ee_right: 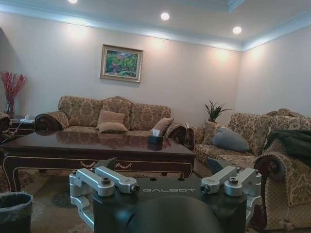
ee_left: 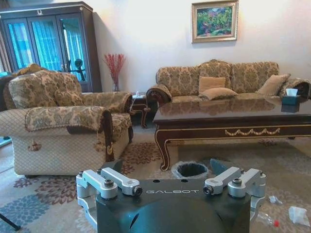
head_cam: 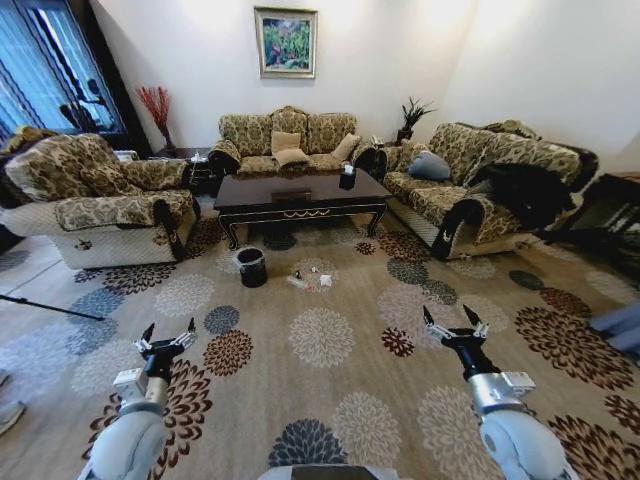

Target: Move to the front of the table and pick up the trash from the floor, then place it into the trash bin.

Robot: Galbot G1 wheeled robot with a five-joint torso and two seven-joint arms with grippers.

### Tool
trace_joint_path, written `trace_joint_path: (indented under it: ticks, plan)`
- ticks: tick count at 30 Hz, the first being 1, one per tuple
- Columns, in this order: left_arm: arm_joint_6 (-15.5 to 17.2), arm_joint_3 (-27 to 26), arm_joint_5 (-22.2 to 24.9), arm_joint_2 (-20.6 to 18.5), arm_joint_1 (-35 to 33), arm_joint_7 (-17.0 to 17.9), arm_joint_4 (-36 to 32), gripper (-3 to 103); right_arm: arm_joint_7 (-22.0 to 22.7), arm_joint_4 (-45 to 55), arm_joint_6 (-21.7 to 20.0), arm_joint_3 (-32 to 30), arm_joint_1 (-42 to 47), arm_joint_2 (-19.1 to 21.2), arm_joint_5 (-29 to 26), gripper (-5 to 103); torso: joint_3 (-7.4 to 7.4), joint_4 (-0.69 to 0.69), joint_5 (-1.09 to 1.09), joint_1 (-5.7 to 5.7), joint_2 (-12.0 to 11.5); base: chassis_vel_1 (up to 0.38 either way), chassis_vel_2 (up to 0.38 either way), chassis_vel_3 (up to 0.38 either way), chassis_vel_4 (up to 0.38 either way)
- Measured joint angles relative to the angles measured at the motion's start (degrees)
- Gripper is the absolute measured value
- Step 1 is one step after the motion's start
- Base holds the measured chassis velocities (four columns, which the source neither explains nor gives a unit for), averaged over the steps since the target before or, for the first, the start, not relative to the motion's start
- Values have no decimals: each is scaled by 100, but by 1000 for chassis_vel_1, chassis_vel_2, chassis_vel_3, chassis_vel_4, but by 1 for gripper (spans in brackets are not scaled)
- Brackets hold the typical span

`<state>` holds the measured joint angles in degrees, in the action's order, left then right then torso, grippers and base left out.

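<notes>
On the carpet before the table: the trash [head_cam: 310, 277], a clear plastic bottle with a red cap [ee_left: 266, 220], crumpled white tissue [ee_left: 297, 214] and tiny scraps, lies loose in a small cluster, well ahead of the robot and out of reach from where it stands.
Bin: the small round black trash bin [head_cam: 251, 266], lined with a crinkled clear bag folded over its rim, stands just beside the litter by the table's near-left leg, so the carry should be short.
Table: the large low coffee table of glossy dark brown wood with gold scroll ornament [head_cam: 300, 198] sits behind both, a dark tissue box [ee_right: 155, 138] on its top.
Floor: the beige carpet with round flower medallions [head_cam: 320, 336] stretches between robot and litter.
Left gripper [head_cam: 167, 335]: fingers spread wide, nothing held, raised low and forward, likely a travel pose.
Right gripper [head_cam: 453, 327]: likewise spread wide and empty, level with the other.
Stage: judged as the approach, nothing collected yet.
Surroundings: patterned sofas [head_cam: 290, 140] ring the table.
</notes>
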<state>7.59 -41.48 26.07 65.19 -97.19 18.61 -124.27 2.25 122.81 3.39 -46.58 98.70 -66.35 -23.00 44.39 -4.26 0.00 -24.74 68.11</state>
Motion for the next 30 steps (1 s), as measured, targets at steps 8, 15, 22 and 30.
trace_joint_path:
  ticks: [8,15,22,30]
  plan:
    - [-317,107,-265,22,-17,-47,75,100,19,0,0,-1,37,-121,8,100,0,1,0,0,0,0,0,0,0]
    - [-342,108,-310,25,23,-44,110,100,53,5,-7,-19,53,-226,10,100,0,1,-1,0,0,0,0,0,0]
    - [-344,93,-363,46,59,-32,112,100,76,12,-17,-7,62,-322,2,100,0,1,0,0,0,0,0,0,0]
    - [-433,111,-419,61,107,-55,103,100,136,46,-79,-26,49,-294,-62,100,0,0,0,0,0,0,0,0,0]
